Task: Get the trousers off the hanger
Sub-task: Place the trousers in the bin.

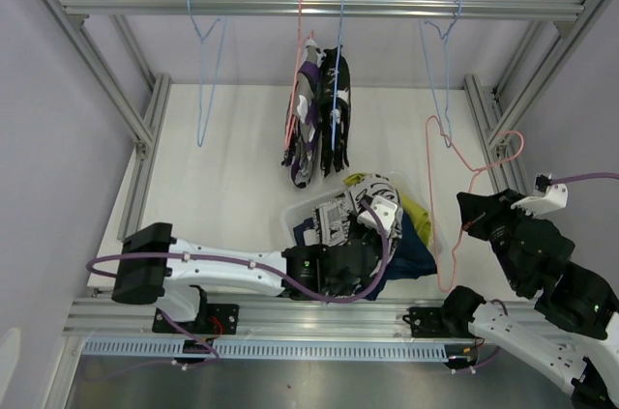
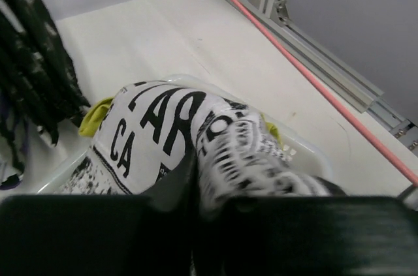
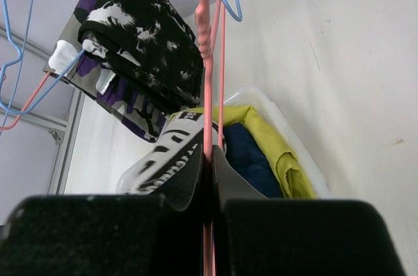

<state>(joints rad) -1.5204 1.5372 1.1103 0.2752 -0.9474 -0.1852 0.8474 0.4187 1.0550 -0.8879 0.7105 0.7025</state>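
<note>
- While you looked down from above, the left gripper [image 2: 199, 175] was well above the clear bin [image 1: 288, 220]. Its jaws were almost together, with a fold of the grey-white patterned trousers [image 2: 157, 126] caught between them.
- Beside that pair in the bin lay the yellow trousers [image 3: 277, 145] and the navy trousers [image 3: 251, 158].
- Your right gripper [image 3: 209, 158] pinched the wire of the held pink hanger [image 3: 204, 41], off the rail [image 1: 319, 6] and to the right of the bin.
- On the rail, the black-and-white splatter trousers [image 3: 144, 34] hung from the middle blue hanger [image 1: 338, 71]. The purple-white-black trousers [image 1: 306, 133] hung from the rail pink hanger [image 1: 298, 51], touching the splatter pair.
- The left blue hanger [image 1: 206, 80] and the right blue hanger [image 1: 440, 71] carried nothing.
</note>
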